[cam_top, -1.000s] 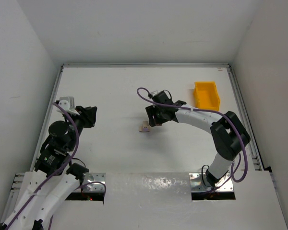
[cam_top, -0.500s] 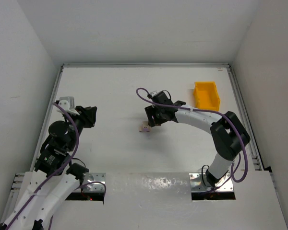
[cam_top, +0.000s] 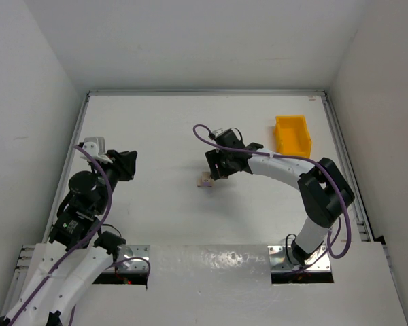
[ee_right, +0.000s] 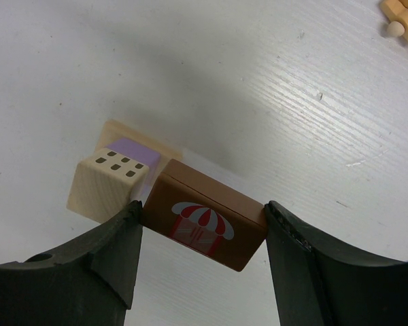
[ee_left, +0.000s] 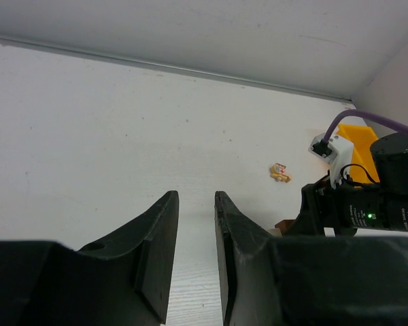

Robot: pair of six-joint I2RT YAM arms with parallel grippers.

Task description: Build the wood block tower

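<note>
Right wrist view: right claw [ee_right: 202, 210] is about two-thirds open, with a brown block [ee_right: 205, 225] (red-and-white umbrella print) spanning the gap and both fingers [ee_right: 95, 261] touching its ends, so it has hold of it; a pale block [ee_right: 107, 185] with six dark dots and a purple face sits against the brown one's left end; can't tell whether the brown block rests on the bench [cam_top: 156, 122] or is lifted off it.

Top view: those blocks are only a tiny tan-and-brown speck mid-bench, just near-left of the right claw, with no print or contact readable; yellow bin [cam_top: 292, 134] sits far right, well apart from them.

Small tan piece [ee_right: 404, 20] shows at the wrist frame's top-right corner; the left wrist view also picks it up on bare bench, left of the bin; I can't find it in the top view.

Left wrist view: left claw [ee_left: 196, 200] has a narrow gap and nothing in it; it's over the left side of the bench, well apart from the blocks.
</note>
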